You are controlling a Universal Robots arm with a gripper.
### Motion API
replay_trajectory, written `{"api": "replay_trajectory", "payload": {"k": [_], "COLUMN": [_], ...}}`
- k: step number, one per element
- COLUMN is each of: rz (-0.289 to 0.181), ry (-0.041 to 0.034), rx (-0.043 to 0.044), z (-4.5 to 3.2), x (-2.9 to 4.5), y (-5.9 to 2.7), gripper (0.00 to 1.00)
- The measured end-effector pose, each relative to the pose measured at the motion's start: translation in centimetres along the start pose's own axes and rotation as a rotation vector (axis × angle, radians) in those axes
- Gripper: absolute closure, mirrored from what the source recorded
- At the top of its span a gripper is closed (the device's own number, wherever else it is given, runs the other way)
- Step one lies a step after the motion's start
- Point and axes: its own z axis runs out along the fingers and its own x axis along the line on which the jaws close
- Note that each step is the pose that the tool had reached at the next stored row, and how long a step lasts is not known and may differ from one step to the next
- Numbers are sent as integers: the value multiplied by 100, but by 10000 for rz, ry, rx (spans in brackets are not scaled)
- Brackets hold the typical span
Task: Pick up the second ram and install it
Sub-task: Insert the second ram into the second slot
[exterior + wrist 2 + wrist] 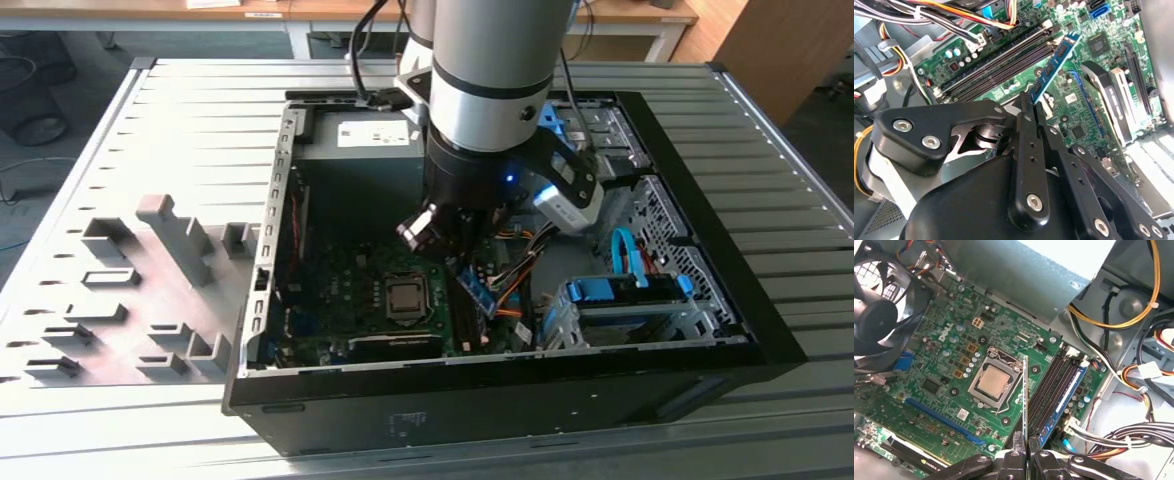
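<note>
End effector (1025,455) pinched narrow on the second ram (1025,395), gripping one end so the stick stands edge-on in the first wrist view. The ram lies just beside the memory slots (1051,390), between them and the CPU socket (994,382). Whether it touches the slots cannot be told. Another stick (1066,395) sits in the slot farthest from the socket.

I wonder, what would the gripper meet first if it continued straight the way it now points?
Probably the motherboard beside the CPU socket, with the held ram touching first; depth is unclear.
</note>
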Motion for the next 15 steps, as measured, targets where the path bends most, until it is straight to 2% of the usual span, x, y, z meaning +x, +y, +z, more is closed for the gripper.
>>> {"api": "replay_trajectory", "payload": {"k": [15], "rz": [775], "ry": [10], "rx": [-8], "z": [5], "x": [0], "y": [0], "gripper": [86]}}
